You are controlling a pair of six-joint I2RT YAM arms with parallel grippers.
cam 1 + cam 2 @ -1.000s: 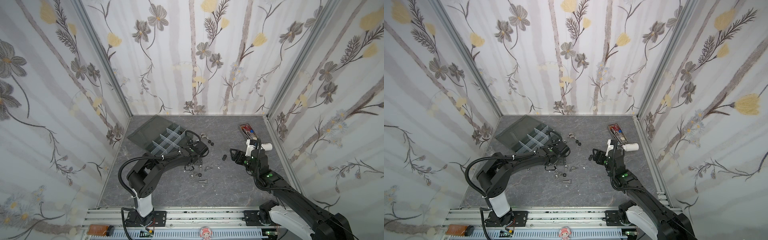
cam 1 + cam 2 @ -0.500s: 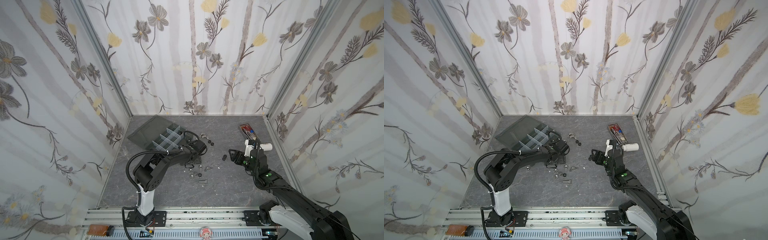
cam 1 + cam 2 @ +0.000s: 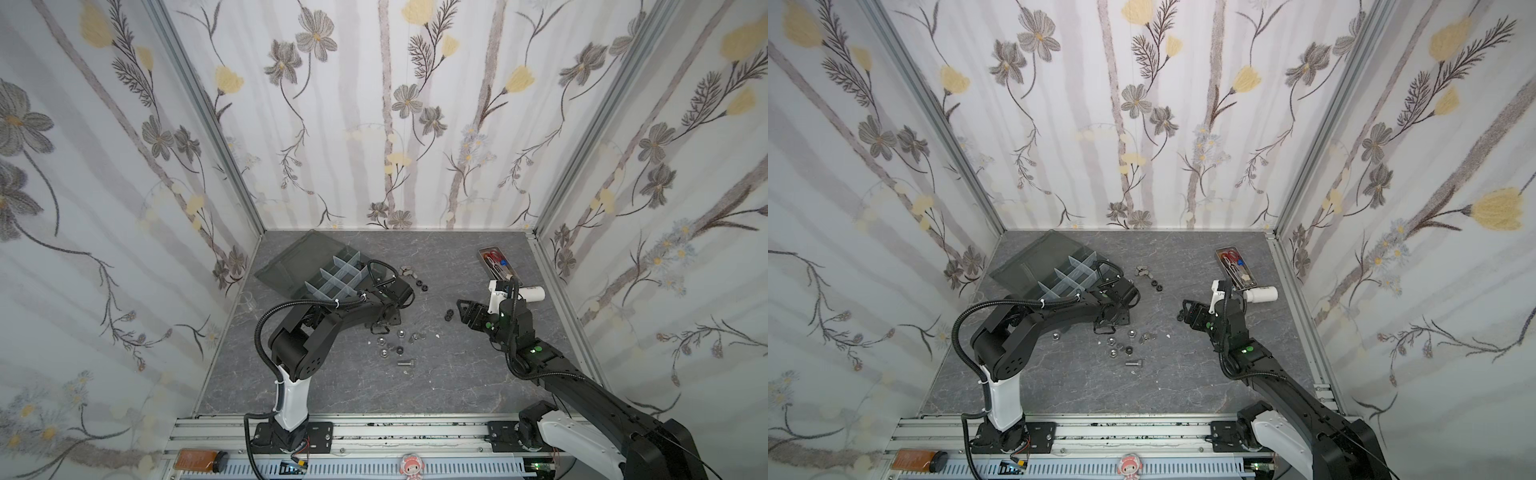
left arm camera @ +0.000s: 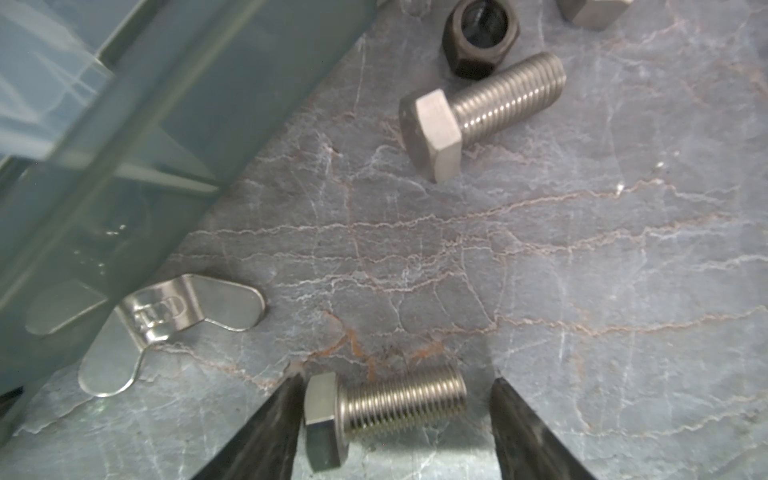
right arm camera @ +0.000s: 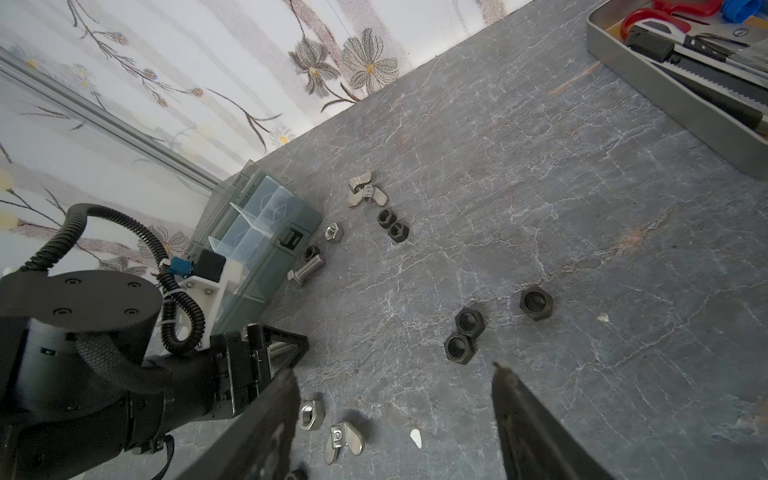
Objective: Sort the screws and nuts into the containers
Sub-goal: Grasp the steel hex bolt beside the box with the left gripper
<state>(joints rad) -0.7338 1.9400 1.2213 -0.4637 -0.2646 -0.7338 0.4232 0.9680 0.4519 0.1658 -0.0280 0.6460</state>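
Observation:
My left gripper (image 4: pixel 395 378) is open and straddles a silver screw (image 4: pixel 399 399) lying on the table. One finger touches its hex head, and the other stands clear of its threaded end. Another screw (image 4: pixel 486 104), a black nut (image 4: pixel 480 35) and a wing nut (image 4: pixel 166 324) lie beside the smoky-grey containers box (image 4: pixel 124 104). In a top view this gripper (image 3: pixel 385 324) sits low at the box's (image 3: pixel 328 274) near corner. My right gripper (image 5: pixel 395 370) hangs open and empty above the table near three black nuts (image 5: pixel 469 322).
Loose silver nuts (image 3: pixel 380 340), a screw (image 3: pixel 406 363) and a wing nut (image 3: pixel 415 337) lie mid-table. More wing nuts (image 3: pixel 409 272) and black nuts (image 3: pixel 422 286) lie further back. A metal tray (image 3: pixel 482 257) with scissors and a white bottle (image 3: pixel 532 294) sit by the right wall.
The left arm's elbow has swung to the right while its gripper stayed low by the box's corner. The right arm has not moved.

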